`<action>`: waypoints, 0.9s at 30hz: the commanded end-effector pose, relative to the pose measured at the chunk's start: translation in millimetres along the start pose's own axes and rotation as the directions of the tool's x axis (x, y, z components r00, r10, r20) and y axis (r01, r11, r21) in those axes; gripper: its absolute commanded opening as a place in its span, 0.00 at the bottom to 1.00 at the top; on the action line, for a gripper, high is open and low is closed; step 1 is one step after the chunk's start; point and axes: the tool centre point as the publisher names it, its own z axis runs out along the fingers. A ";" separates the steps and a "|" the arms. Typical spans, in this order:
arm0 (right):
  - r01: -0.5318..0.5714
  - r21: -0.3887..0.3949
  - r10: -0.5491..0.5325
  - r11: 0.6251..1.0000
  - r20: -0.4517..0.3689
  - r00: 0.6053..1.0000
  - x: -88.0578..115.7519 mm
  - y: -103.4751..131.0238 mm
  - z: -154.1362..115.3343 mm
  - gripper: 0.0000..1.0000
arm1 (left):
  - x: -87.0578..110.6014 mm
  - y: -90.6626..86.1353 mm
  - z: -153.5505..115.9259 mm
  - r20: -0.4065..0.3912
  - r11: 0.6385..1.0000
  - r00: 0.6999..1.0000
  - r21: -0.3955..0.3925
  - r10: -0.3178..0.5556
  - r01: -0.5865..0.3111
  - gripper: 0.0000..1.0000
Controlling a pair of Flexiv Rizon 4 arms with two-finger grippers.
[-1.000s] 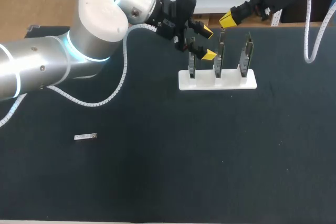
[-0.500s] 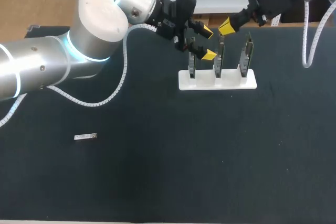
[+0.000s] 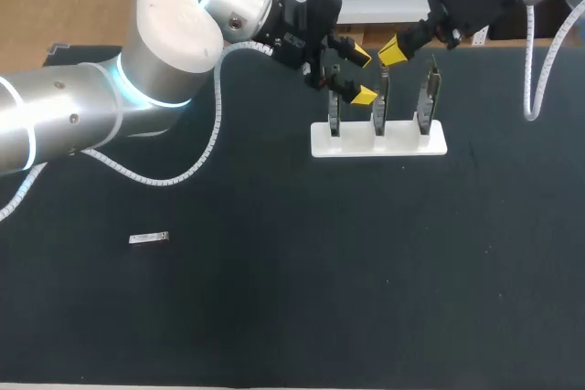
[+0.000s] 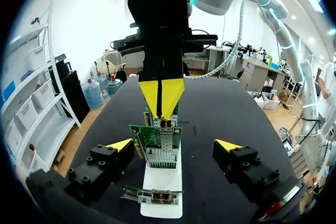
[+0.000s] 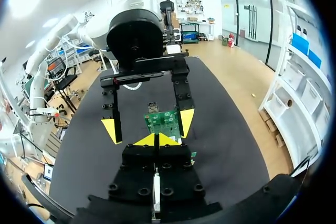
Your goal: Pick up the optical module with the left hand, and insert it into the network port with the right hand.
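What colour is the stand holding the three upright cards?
The stand is white; the head view shows it best.

The optical module (image 3: 149, 238) is a small, slim silver bar. It lies flat on the black surface (image 3: 292, 317), its length roughly parallel to the front edge, toward the left edge. Three green network cards (image 3: 381, 102) stand upright side by side in a white holder (image 3: 377, 141) near the far edge, right of the middle. A silvery network port (image 4: 160, 157) shows on the middle card.
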 end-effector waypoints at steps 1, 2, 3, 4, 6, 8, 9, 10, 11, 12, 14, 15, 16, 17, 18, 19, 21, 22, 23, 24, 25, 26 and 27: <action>-0.004 0.001 0.004 1.000 -0.002 1.000 5.5 -1.2 6.4 0.00 | -0.8 0.7 0.4 -0.004 1.000 1.000 0.000 -0.002 0.002 1.00; -0.006 0.000 0.006 1.000 -0.004 1.000 6.1 -1.3 6.6 0.00 | -0.8 0.7 0.4 -0.004 1.000 1.000 0.000 -0.002 0.002 1.00; -0.007 -0.001 0.007 1.000 -0.005 1.000 6.7 -1.5 6.8 0.00 | -0.8 0.7 0.4 -0.004 1.000 1.000 0.000 -0.002 0.002 1.00; -0.009 -0.001 0.009 1.000 -0.006 1.000 7.4 -1.8 7.0 0.00 | -0.8 0.7 0.4 -0.004 1.000 1.000 0.000 -0.002 0.002 1.00; -0.013 0.000 0.013 1.000 -0.009 1.000 8.7 -2.3 7.2 0.00 | -0.8 0.7 0.4 -0.004 1.000 1.000 0.000 -0.002 0.002 1.00; -0.018 0.003 0.018 1.000 -0.010 1.000 9.7 -2.6 7.4 0.00 | -0.8 0.7 0.4 -0.004 1.000 1.000 0.000 -0.002 0.002 1.00; -0.019 0.003 0.019 1.000 -0.010 1.000 9.8 -2.6 7.4 0.00 | -0.8 0.7 0.4 -0.004 1.000 1.000 0.000 -0.002 0.002 1.00; -0.019 0.002 0.019 1.000 -0.006 1.000 9.9 -2.6 7.4 0.00 | -0.8 0.7 0.4 -0.004 1.000 1.000 0.000 -0.002 0.002 1.00; -0.017 0.004 0.017 1.000 -0.001 1.000 9.2 -2.3 6.5 0.00 | -0.8 0.7 0.4 -0.004 1.000 1.000 0.000 -0.002 0.002 1.00; -0.016 0.007 0.016 1.000 0.001 1.000 8.2 -2.4 5.7 0.00 | -0.8 0.7 0.4 -0.004 1.000 1.000 0.000 -0.002 0.002 1.00; -0.010 0.013 0.010 1.000 0.023 1.000 4.8 -2.6 2.6 0.00 | -0.8 0.7 0.4 -0.004 1.000 1.000 0.000 -0.002 0.002 1.00; -0.005 0.015 0.005 1.000 0.025 1.000 2.8 -2.6 0.8 0.00 | -0.8 0.7 0.4 -0.004 1.000 1.000 0.000 -0.002 0.002 1.00; 0.002 0.015 -0.002 1.000 0.037 0.999 0.1 -2.5 -1.4 0.00 | -0.8 0.7 0.4 -0.004 1.000 1.000 0.000 -0.002 0.002 1.00; 0.007 0.019 -0.008 1.000 0.052 0.999 -4.0 -2.6 -5.1 0.00 | -0.8 0.7 0.4 -0.004 1.000 1.000 0.000 -0.002 0.002 1.00; 0.010 0.021 -0.011 1.000 0.057 0.998 -6.0 -2.7 -7.0 0.00 | -0.8 0.7 0.4 -0.004 1.000 1.000 0.000 -0.002 0.002 1.00; 0.012 0.024 -0.014 1.000 0.053 0.998 -7.9 -2.7 -8.8 0.00 | -0.8 0.7 0.4 -0.004 1.000 1.000 0.000 -0.002 0.002 1.00; 0.037 0.035 -0.039 0.999 0.058 0.998 -13.8 -2.6 -14.7 0.00 | -0.8 0.7 0.4 -0.004 1.000 1.000 0.000 -0.002 0.002 1.00; 0.044 0.037 -0.046 0.998 0.062 0.997 -15.7 -2.5 -17.0 0.00 | -0.8 0.7 0.4 -0.004 1.000 1.000 0.000 -0.002 0.002 1.00; 0.054 0.040 -0.057 0.998 0.067 0.996 -19.0 -2.3 -22.1 0.00 | -0.8 0.7 0.4 -0.004 1.000 1.000 0.000 -0.002 0.002 1.00; 0.057 0.037 -0.060 0.998 0.073 0.996 -20.3 -2.4 -25.0 0.00 | -0.8 0.7 0.4 -0.004 1.000 1.000 0.000 -0.002 0.002 1.00; 0.069 0.026 -0.071 0.997 0.095 0.993 -21.3 -2.7 -31.8 0.00 | -0.8 0.7 0.4 -0.004 1.000 1.000 0.000 -0.002 0.002 1.00; 0.091 0.004 -0.091 0.996 0.115 0.989 -20.2 -2.2 -37.0 0.00 | -0.8 0.7 0.4 -0.004 1.000 1.000 0.000 -0.002 0.002 1.00; 0.096 -0.020 -0.093 0.995 0.121 0.988 -18.0 -2.1 -41.8 0.00 | -0.8 0.7 0.4 -0.004 1.000 1.000 0.000 -0.002 0.002 1.00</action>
